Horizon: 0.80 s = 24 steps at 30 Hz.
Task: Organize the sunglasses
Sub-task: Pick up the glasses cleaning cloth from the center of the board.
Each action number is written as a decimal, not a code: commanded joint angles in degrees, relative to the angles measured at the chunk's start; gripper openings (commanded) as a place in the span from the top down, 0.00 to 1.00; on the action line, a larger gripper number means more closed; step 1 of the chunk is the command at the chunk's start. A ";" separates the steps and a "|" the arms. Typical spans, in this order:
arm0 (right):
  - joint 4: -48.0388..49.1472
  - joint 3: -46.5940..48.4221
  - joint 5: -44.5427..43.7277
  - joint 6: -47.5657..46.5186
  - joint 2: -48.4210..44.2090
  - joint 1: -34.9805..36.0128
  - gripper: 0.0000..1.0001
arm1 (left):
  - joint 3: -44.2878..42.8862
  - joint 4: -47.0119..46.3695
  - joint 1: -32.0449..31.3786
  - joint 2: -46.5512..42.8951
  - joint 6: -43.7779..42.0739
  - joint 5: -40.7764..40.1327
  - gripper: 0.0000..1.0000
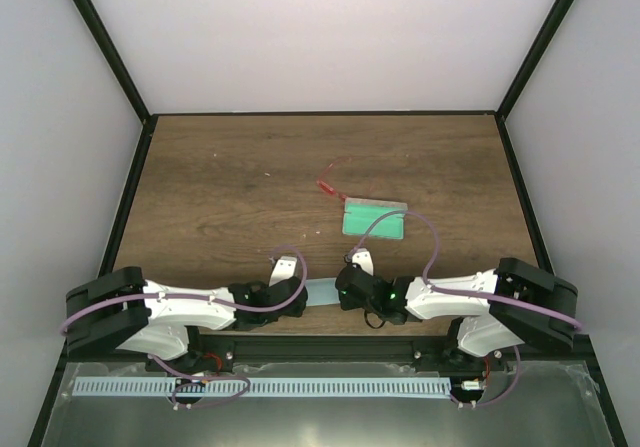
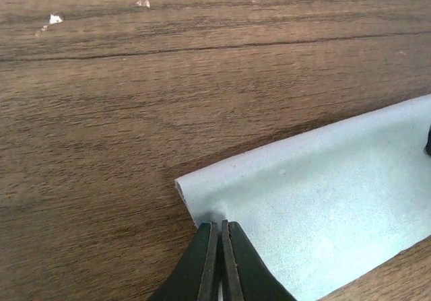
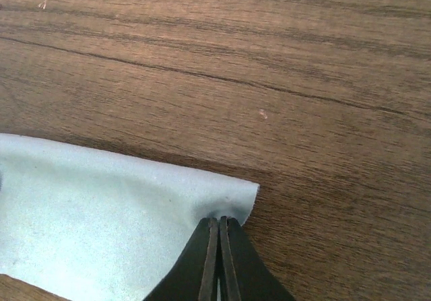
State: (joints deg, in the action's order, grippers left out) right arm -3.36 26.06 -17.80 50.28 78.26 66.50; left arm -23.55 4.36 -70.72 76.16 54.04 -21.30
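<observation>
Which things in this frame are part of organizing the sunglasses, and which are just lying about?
Job: red sunglasses; open grey case with green lining; pale blue cloth, pinched near two corners by left gripper and right gripper.
Lying about: white specks on the table.

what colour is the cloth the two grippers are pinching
Pale blue, plain with no pattern. The cloth shows best in the left wrist view.

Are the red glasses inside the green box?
No, the sunglasses lie on the bare table just past the far left corner of the open case, not on its green lining.
</observation>
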 commanded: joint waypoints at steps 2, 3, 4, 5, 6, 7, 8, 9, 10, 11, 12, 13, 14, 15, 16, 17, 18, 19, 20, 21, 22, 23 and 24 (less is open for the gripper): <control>-0.49 -0.23 -0.40 0.65 -0.45 0.50 0.99 | 0.60 -1.08 -0.30 0.64 -0.11 0.07 0.96; -0.43 -0.34 -0.72 0.67 -0.87 0.60 0.99 | 0.49 -1.28 -0.30 0.70 -0.41 0.09 0.96; -0.30 -0.47 -1.10 0.68 -1.37 0.74 0.99 | 0.38 -1.55 -0.30 0.74 -0.62 0.18 0.96; -0.13 -0.64 -1.35 0.64 -2.08 0.86 0.99 | 0.29 -1.76 -0.30 0.82 -0.80 0.25 0.96; -0.03 -0.74 -1.57 0.68 -2.80 0.91 0.99 | 0.15 -1.95 -0.30 0.83 -0.98 0.24 0.96; -0.18 -0.73 -1.79 0.65 -3.47 0.91 0.99 | -0.05 -2.19 -0.28 0.83 -1.15 0.22 0.96; -0.47 -0.63 -2.09 0.64 -4.13 0.87 0.99 | -0.34 -2.29 -0.29 0.81 -1.30 0.20 0.96; -0.90 -0.53 -2.55 0.62 -4.70 0.88 0.99 | -0.77 -2.21 -0.30 0.71 -1.47 0.19 0.96; -1.46 -0.21 -2.88 0.56 -5.23 0.86 0.99 | -1.18 -2.19 -0.30 0.74 -1.72 0.14 0.96; -2.06 -0.02 -3.25 0.49 -5.72 0.86 0.99 | -1.53 -2.11 -0.34 0.67 -1.92 0.07 0.96; -2.52 0.28 -3.53 0.32 -6.12 0.91 0.99 | -1.96 -1.97 -0.26 0.66 -2.10 0.05 0.96; -3.05 0.58 -3.75 0.27 -6.33 0.90 0.99 | -2.40 -1.92 -0.29 0.66 -2.28 -0.08 0.96; -3.48 0.83 -4.06 0.28 -6.48 0.91 0.99 | -2.95 -1.67 -0.30 0.73 -2.48 -0.23 0.96; -3.98 1.09 -4.28 0.29 -6.57 0.90 0.99 | -3.56 -1.48 -0.32 0.89 -2.68 -0.33 0.96; -4.29 1.31 -4.55 0.27 -6.61 0.89 0.99 | -4.24 -1.26 -0.30 1.14 -2.93 -0.45 0.96; -4.40 1.49 -4.69 0.31 -6.76 0.91 0.99 | -4.86 -0.95 -0.30 1.42 -3.16 -0.47 0.96; -4.57 1.72 -4.74 0.26 -6.83 0.89 0.99 | -5.59 -0.79 -0.30 1.73 -3.34 -0.56 0.96; -4.82 2.06 -4.90 0.25 -6.81 0.87 0.99 | -6.30 -0.50 -0.25 2.05 -3.42 -0.74 0.96; -5.27 2.30 -5.16 0.23 -6.79 0.85 0.99 | -7.04 -0.16 -0.28 2.31 -3.68 -0.93 0.96; -5.90 2.77 -5.59 0.23 -6.73 0.81 0.99 | -7.82 0.19 -0.27 2.65 -3.95 -1.27 0.96; -6.56 3.29 -6.06 0.37 -6.72 0.82 0.99 | -8.62 0.58 -0.22 2.94 -4.29 -1.58 0.96; -7.01 3.74 -6.30 0.34 -6.75 0.78 0.99 | -9.58 1.20 -0.21 3.37 -4.54 -2.08 0.96; -7.47 4.29 -6.40 0.20 -6.81 0.65 0.99 | -10.47 1.86 -0.21 3.95 -4.85 -2.71 0.96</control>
State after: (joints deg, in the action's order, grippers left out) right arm -8.29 26.46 -21.12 50.22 72.36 67.00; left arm -30.59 4.21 -70.76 78.59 50.89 -21.82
